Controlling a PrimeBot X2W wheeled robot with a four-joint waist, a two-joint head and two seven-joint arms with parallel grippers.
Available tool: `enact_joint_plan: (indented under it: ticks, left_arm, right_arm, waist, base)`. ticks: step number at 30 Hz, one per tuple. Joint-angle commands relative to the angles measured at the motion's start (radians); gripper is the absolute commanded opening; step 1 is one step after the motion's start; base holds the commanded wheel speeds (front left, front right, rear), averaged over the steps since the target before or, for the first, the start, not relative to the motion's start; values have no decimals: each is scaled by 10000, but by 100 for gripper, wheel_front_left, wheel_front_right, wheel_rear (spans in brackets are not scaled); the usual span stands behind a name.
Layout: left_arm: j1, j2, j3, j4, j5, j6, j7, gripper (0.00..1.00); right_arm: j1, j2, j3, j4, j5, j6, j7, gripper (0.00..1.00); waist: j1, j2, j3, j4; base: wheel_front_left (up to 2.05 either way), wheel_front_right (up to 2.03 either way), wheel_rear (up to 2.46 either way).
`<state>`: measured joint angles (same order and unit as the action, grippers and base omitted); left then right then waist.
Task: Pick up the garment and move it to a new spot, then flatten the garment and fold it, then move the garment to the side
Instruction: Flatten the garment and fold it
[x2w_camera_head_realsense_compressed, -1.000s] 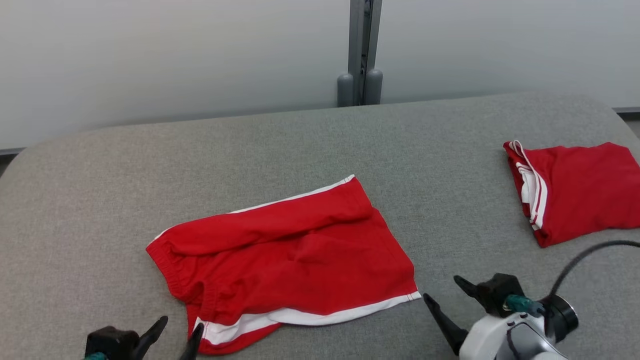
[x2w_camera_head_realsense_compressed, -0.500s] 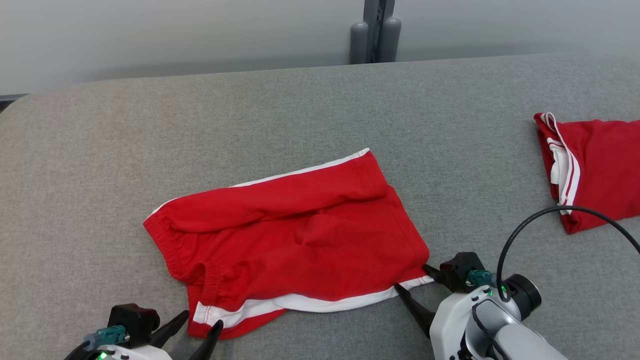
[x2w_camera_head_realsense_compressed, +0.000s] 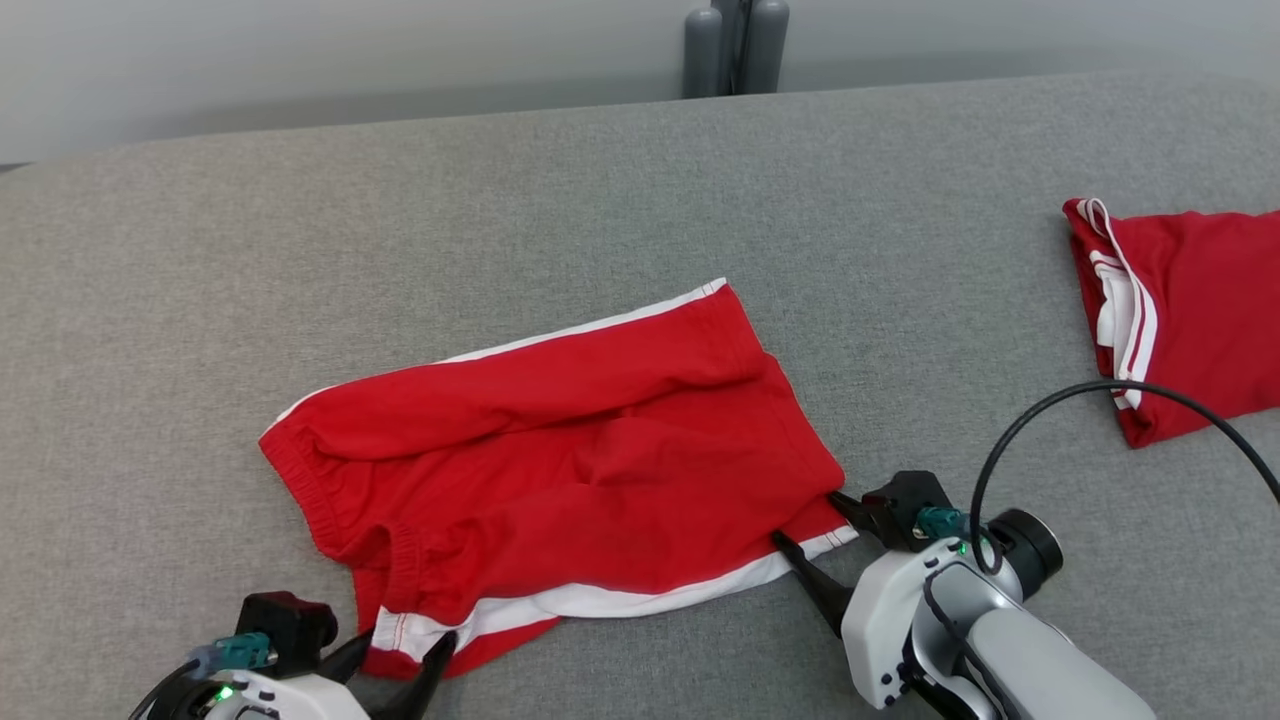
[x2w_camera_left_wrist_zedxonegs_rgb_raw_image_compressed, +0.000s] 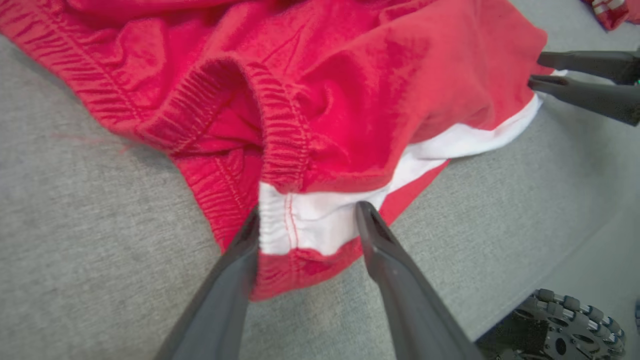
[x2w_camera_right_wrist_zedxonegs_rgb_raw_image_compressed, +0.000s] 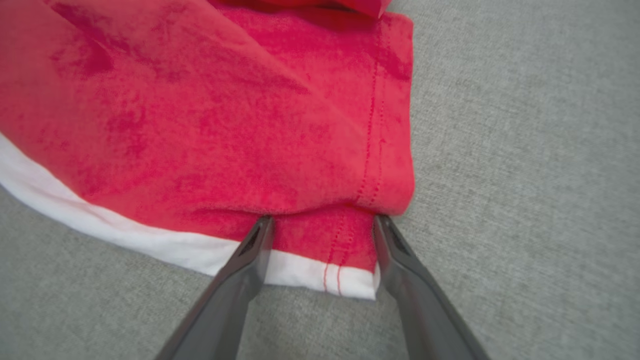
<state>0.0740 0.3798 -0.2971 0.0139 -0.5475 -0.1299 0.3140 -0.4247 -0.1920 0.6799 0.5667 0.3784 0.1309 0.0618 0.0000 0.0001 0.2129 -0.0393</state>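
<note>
Since a second ago, both grippers are being brought in to the near edge of the shorts (x2w_camera_head_realsense_compressed: 560, 470). The camera is being tilted down as well, so the cloth's shift in the head view is not being counted as its own.

- Left gripper (x2w_camera_head_realsense_compressed: 402, 645): fingers are being held apart, with the white-banded waistband corner lying between the tips. No pinch is being seen.
- Right gripper (x2w_camera_head_realsense_compressed: 805, 518): fingers are being held wide, astride the hem corner.
- Shorts: lying mid-surface (x2w_camera_head_realsense_compressed: 500, 200), spread out but rumpled, with a ridge running across the top layer.

Progress, as judged: a two-corner grasp is being set up. This suits either a lift to a new spot or a pull to flatten. Folding and moving aside are being taken as left.

Containers: none to note. A folded garment (x2w_camera_head_realsense_compressed: 1200, 300) is lying well apart at the right.
</note>
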Motion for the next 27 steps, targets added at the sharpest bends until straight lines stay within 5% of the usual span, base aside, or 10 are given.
enact_joint_plan:
  ticks: [1, 2, 3, 4, 5, 6, 11, 17, 22, 27]
  left_arm:
    - [-222, 60, -31, 48, -92, -7, -34, 42]
    - [-312, 40, -110, 110, -160, -7, -92, 20]
    - [-391, 82, -170, 197, -146, -7, -148, 0]
    - [-474, 137, -296, 278, -159, -7, -173, 0]
    - [-474, 137, -296, 278, -159, -7, -173, 0]
    - [-606, 175, -467, 360, -349, -7, -293, 0]
    - [-684, 396, -391, -123, -1065, -8, -780, 0]
    - [-409, 733, 504, -2351, -2035, -3, -1326, 0]
    - [-850, 1116, 1330, -4875, -2694, 21, -1309, 0]
    - [-2256, 1544, 2030, -5817, -2979, 51, -1050, 0]
  right_arm:
    - [-30, -7, 101, 238, 67, -2, 162, 100]
    - [-103, 14, 152, 324, 86, -2, 200, 100]
    - [-202, 46, 190, 400, 98, -2, 195, 48]
    - [-269, 101, 238, 467, 169, -2, 149, 23]
    - [-269, 101, 238, 467, 169, -2, 149, 23]
    - [-371, 177, 421, 564, 326, 3, 66, 0]
    - [-773, 154, 188, 30, 1158, 0, -589, 0]
    - [-421, -981, -377, -2656, 2385, 0, -603, 0]
    - [32, -2025, -2049, -6024, 3303, 1, -124, 0]
    - [-193, -2058, -3913, -7951, 3636, 1, 561, 0]
  waist:
    - [0, -1, 88, -24]
    - [0, -1, 148, -35]
    - [0, -1, 199, -47]
    - [0, -1, 237, -63]
    - [0, -1, 237, -63]
    - [0, -1, 286, -112]
    - [0, -1, 207, -295]
    - [0, -1, -63, -583]
    - [0, -1, 142, -823]
    - [0, -1, 783, -912]
  base:
    - [0, 0, 0]
    - [0, 0, 0]
    - [0, 0, 0]
    - [0, 0, 0]
    - [0, 0, 0]
    - [0, 0, 0]
    - [0, 0, 0]
    - [0, 0, 0]
    - [0, 0, 0]
    - [0, 0, 0]
